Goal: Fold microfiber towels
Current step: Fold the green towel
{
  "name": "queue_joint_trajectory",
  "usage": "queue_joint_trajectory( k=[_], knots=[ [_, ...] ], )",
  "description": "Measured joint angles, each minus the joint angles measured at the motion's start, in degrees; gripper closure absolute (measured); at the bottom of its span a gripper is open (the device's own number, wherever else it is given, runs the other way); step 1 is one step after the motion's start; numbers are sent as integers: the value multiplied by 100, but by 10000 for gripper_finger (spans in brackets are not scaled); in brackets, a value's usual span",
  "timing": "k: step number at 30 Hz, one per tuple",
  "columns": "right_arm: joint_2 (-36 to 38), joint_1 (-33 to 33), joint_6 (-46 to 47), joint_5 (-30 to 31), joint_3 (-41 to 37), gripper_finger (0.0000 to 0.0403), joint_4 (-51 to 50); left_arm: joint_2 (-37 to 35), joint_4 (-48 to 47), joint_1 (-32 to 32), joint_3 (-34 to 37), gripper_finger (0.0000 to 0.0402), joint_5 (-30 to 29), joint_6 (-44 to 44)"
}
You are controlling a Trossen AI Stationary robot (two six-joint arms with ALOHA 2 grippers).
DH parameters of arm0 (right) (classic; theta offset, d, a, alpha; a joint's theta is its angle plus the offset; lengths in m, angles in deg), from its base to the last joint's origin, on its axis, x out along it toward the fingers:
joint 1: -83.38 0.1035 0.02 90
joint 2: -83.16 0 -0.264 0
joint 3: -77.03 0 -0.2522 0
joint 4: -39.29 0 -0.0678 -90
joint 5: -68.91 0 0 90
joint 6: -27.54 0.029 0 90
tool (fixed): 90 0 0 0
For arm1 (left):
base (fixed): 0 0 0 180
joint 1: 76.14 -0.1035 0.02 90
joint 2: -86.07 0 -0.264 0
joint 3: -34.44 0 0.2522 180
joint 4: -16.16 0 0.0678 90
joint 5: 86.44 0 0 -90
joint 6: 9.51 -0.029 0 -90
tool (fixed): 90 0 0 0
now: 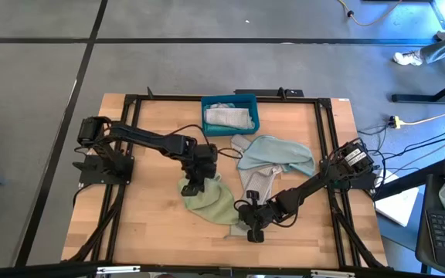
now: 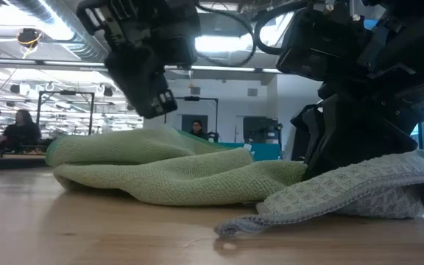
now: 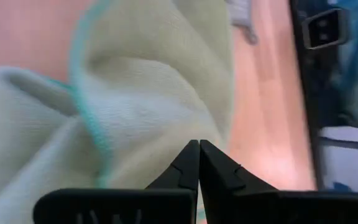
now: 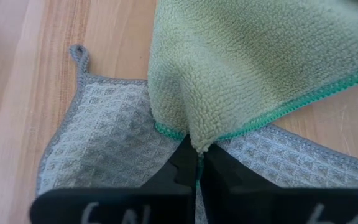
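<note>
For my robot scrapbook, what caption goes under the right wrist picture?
Right gripper shut on the green towel corner, above a grey towel.

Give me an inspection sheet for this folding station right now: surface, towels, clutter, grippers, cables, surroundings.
Surface: wooden table inside a black frame, bare at its left side.
Job's things: pale green towel rumpled near the middle; grey waffle towel partly under it; pale blue towel bunched beyond them; a pale folded towel inside the blue bin.
Clutter: nothing seen.
Grippers: left gripper shut and empty in the air above the green towel; right gripper shut on the green towel's teal-stitched corner.
Cables: black leads loop over the table near the bin; yellow cable on the floor.
Surroundings: grey floor; a person seated at a far desk.
</note>
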Motion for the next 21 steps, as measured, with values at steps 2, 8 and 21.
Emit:
queue_joint_trajectory(
  k=[2, 8, 21],
  knots=[
    [0, 1, 5, 0, 0, 396, -10, -106, -24, -82, 0, 400, -637, -76],
    [0, 1, 16, 4, 1, 387, -8, -469, 285, -444, -2, 364, -695, -39],
    [0, 1, 5, 4, 1, 388, -23, -274, 733, -590, 629, 214, -51, 232]
  ],
)
